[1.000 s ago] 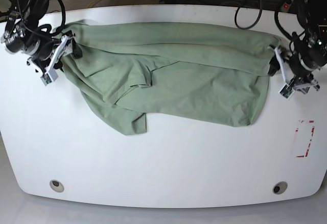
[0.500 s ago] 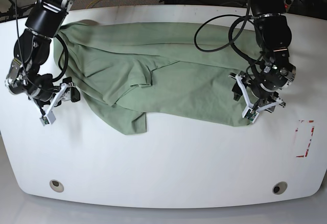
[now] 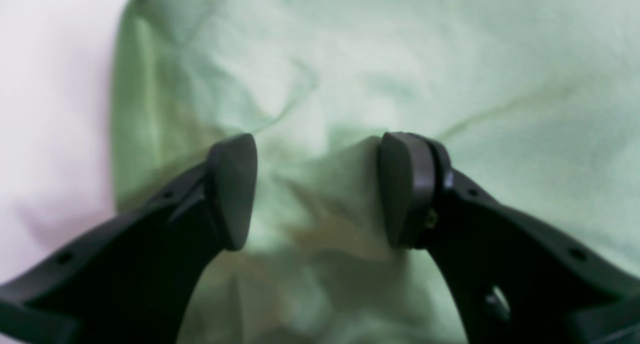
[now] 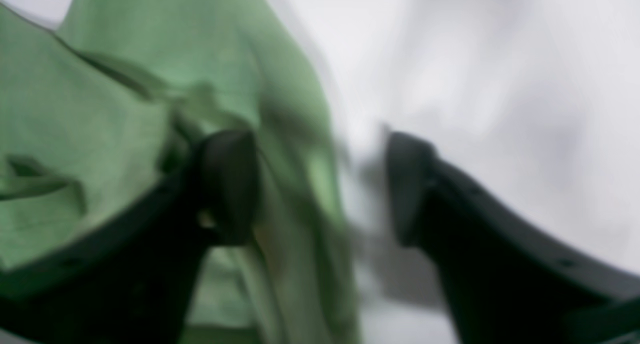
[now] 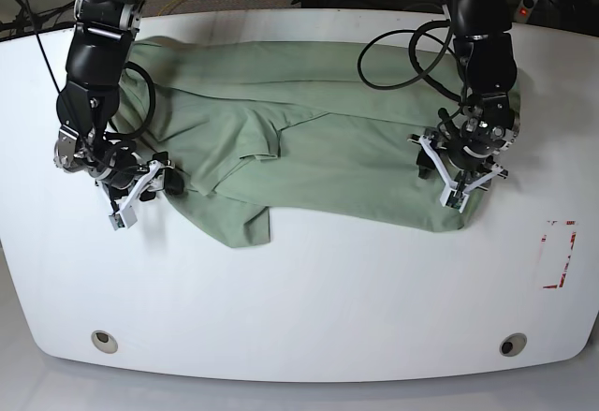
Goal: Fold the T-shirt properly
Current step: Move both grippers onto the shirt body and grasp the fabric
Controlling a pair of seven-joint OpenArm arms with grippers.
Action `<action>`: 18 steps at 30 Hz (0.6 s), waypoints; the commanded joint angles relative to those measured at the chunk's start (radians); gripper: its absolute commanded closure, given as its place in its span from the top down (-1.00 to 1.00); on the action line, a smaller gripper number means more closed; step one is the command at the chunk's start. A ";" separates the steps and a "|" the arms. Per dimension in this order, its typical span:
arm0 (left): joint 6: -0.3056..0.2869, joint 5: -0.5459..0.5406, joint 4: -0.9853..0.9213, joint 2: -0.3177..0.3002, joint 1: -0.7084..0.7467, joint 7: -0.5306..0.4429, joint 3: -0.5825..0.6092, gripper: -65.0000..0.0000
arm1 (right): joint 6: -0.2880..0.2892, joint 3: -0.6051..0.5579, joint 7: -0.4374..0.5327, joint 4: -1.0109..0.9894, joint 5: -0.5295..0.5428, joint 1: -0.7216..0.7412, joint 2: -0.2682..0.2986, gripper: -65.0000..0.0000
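Both arms are shown moved inward since half a second ago: the left gripper [image 5: 456,175] is now set on the T-shirt [image 5: 318,139] near its lower corner on the base view's right, and the right gripper [image 5: 142,186] is brought up to the garment's edge on that view's left. Pale sage-green and softly creased, the T-shirt is seen spread crosswise over the far half of the white table [image 5: 309,308], with a long fold running along its upper part, a ridge of doubled cloth near the middle and a pointed flap hanging toward the near side. From the left wrist camera, the left gripper [image 3: 317,184] is seen with its dark pads held apart, a raised pucker of the T-shirt [image 3: 390,59] lying between them. From the right wrist camera, blurred by motion, the right gripper [image 4: 322,184] is likewise spread, with one pad over the T-shirt [image 4: 100,109] edge and the other over bare table [image 4: 500,74].
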 commanded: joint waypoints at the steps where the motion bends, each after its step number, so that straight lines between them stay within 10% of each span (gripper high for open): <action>1: 0.004 0.012 0.011 -0.015 -0.011 0.005 -0.003 0.10 | -0.002 0.000 0.026 -0.027 -0.049 0.041 -0.005 -0.20; 6: 0.003 0.012 0.015 -0.034 -0.008 0.009 -0.029 0.10 | -0.002 0.000 0.126 -0.102 -0.170 0.087 -0.040 -0.95; 18: -0.098 0.011 0.051 -0.086 0.023 0.009 -0.089 0.10 | -0.002 0.002 0.192 -0.221 -0.274 0.315 -0.046 -0.94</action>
